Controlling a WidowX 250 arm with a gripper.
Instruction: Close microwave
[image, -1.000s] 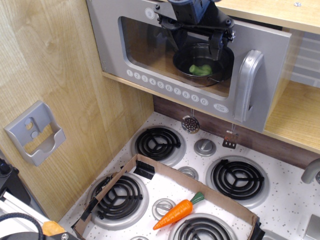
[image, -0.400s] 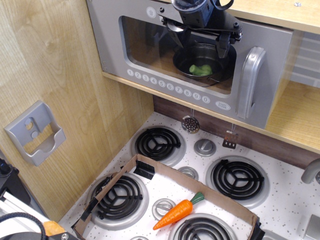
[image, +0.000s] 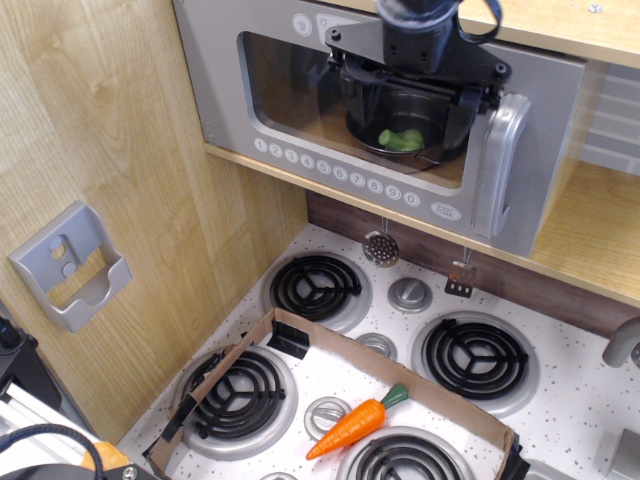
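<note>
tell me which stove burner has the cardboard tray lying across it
The front-left burner: the cardboard tray wall cuts across its coil. The back-left burner and back-right burner sit fully outside the tray.

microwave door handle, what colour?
Silver-grey, glossy. The handle runs upright down the right side of the microwave door, clearest in the only view, observation.image.

The microwave carries a row of round white buttons numbered 1 to 0 under its window.

Matt grey plastic microwave with a glossy silver handle; grained wood wall; rough brown cardboard box.
</note>
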